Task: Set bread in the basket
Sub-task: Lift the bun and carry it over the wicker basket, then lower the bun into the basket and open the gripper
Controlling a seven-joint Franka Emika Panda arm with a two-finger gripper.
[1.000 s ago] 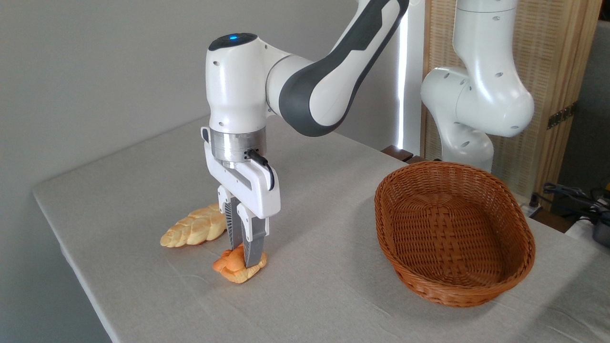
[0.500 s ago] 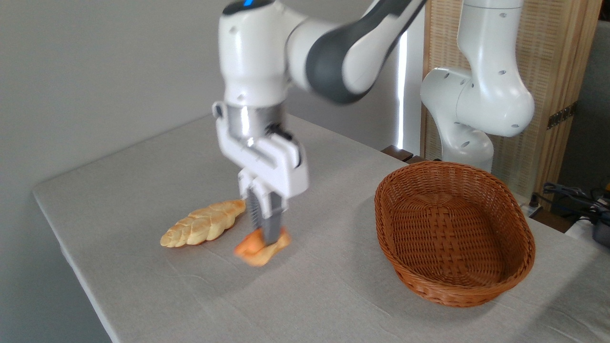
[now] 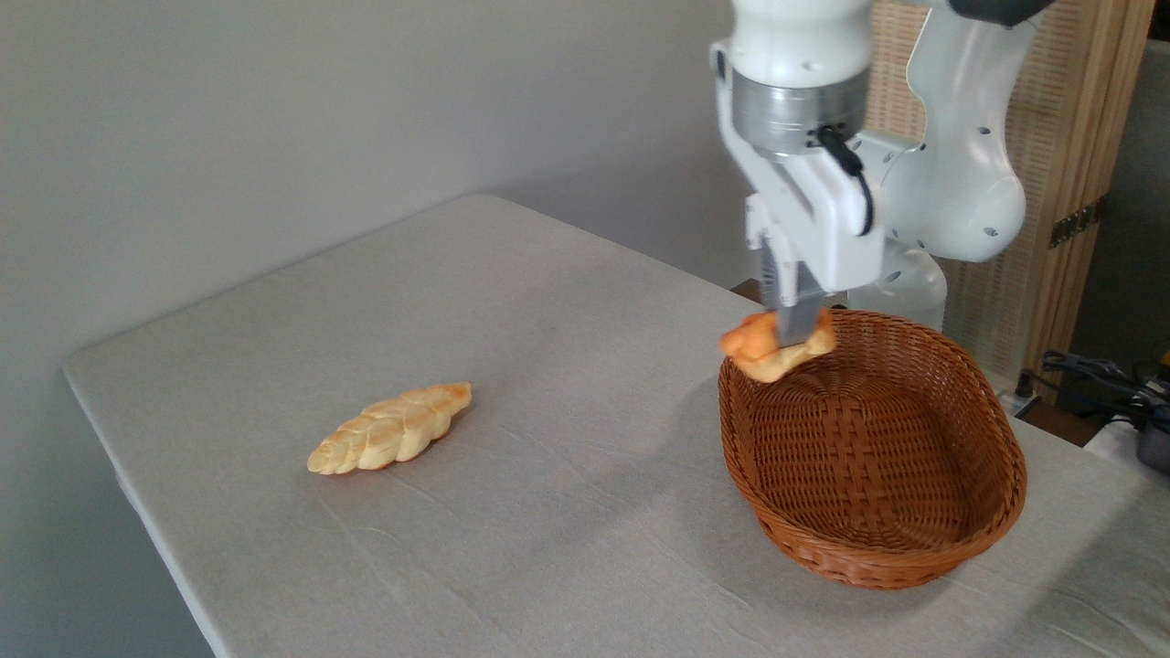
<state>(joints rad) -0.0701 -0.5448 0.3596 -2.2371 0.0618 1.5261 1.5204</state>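
The pincer (image 3: 793, 336) is clamped on the bread (image 3: 775, 350) in the air above the basket (image 3: 914, 539) rim at about ten o'clock, with the basket's hollow lying toward four o'clock.

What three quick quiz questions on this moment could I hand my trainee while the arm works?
1. True or false: the bun lies on the table.
2. What does the gripper hold: A the braided loaf, B the bun, C nothing?
3. Over which part of the basket does the bun hang?

Key: 1 false, it is held in the air. 2 B. 3 Its far left rim.
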